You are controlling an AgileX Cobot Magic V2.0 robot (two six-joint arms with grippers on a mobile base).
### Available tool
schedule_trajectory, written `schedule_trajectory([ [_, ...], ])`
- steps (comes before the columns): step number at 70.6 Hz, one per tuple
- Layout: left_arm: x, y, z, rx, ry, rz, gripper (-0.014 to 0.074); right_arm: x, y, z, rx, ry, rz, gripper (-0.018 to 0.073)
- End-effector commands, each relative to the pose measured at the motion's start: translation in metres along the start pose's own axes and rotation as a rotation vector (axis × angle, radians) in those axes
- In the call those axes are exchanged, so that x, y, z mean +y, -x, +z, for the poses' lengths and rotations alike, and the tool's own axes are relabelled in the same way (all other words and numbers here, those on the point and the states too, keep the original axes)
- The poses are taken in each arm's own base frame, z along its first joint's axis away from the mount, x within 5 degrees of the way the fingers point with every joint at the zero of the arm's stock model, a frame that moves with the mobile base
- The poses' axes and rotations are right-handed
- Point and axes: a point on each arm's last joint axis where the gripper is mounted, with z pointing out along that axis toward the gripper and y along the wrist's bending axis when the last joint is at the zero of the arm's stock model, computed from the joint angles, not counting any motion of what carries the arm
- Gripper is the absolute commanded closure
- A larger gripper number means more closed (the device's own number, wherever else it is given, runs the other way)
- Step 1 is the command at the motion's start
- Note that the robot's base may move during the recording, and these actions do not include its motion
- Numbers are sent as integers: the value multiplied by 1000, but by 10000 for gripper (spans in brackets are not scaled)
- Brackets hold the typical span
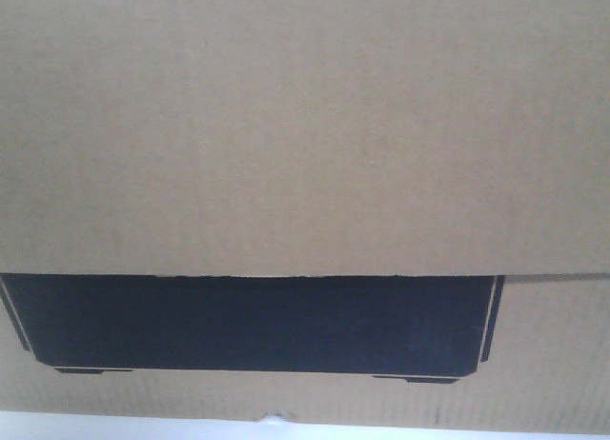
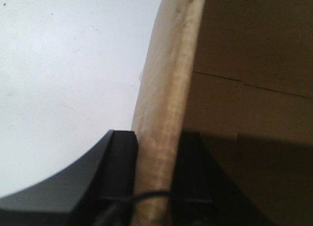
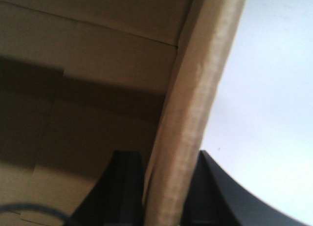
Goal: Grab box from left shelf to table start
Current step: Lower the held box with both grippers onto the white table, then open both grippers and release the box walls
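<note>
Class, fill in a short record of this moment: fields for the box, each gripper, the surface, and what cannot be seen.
box: brown cardboard, black printed panel, fills the front view
left gripper: shut on the box's side wall, one finger on each face
right gripper: shut on the opposite wall the same way
table: pale surface beside the box
not visible: shelf
</note>
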Motion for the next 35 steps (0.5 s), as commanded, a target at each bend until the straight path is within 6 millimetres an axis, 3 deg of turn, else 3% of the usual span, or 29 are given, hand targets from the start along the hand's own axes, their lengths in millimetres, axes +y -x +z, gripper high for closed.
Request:
schedule_trajectory([
  [1, -25, 8, -13, -73, -165, -18, 689, 13, 16, -8, -149, 105, 36, 498],
  [10, -25, 8, -13, -73, -163, 12, 545, 13, 16, -8, -142, 105, 35, 425],
  [21, -25, 9, -13, -77, -162, 14, 226, 12, 15, -8, -136, 90, 22, 146],
  [28, -24, 9, -13, -79, -155, 18, 155, 9, 14, -9, -120, 60, -3, 25],
  [35, -22, 12, -14, -85, -151, 14, 139, 6, 13, -10, -108, 29, -25, 3],
])
